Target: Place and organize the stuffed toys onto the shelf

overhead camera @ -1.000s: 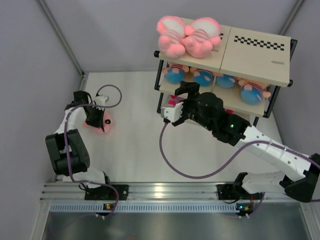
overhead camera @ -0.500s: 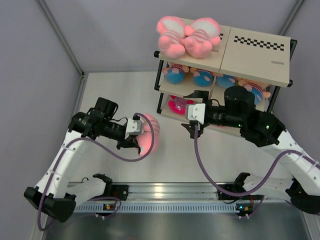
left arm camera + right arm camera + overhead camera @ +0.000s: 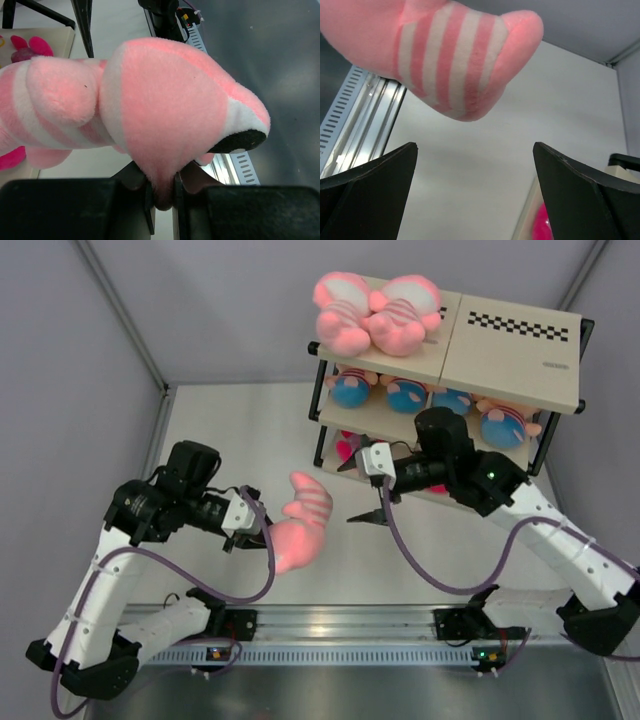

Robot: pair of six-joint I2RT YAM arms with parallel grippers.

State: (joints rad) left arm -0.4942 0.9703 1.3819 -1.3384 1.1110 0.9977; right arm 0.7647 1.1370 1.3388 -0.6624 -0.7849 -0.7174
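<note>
Overhead, the table [image 3: 250, 430] is a plain white surface boxed in by pale grey walls [image 3: 80, 360], with a ribbed metal rail [image 3: 330, 623] running along its near edge; the shelf [image 3: 505, 345] stands at the far right, its black frame carrying beige boards with checkered strips on top. Two pink plush dolls [image 3: 375, 315] lie side by side on the left end of the top board; tan-headed dolls in blue stripes [image 3: 430, 398] line the middle tier; a magenta doll [image 3: 347, 450] shows on the lowest board.

The pink striped toy [image 3: 297, 525] hangs in the air over the near middle of the table, clear of the shelf and to its left, between the two arms; the left fingers [image 3: 75, 207] are clamped on it, and the right fingers [image 3: 365, 180] stand spread wide, holding nothing.

The left wrist view shows what the overhead one hides: the fingers pinch only a small fold of pink plush at the bottom of the toy's rounded head, and a white patch with a black edge sits at the head's right side; the striped body stretches away to the left. The right wrist view looks across at the toy's striped end, which sits above the gap between the open fingers without touching either; the rail lies below at the left.
</note>
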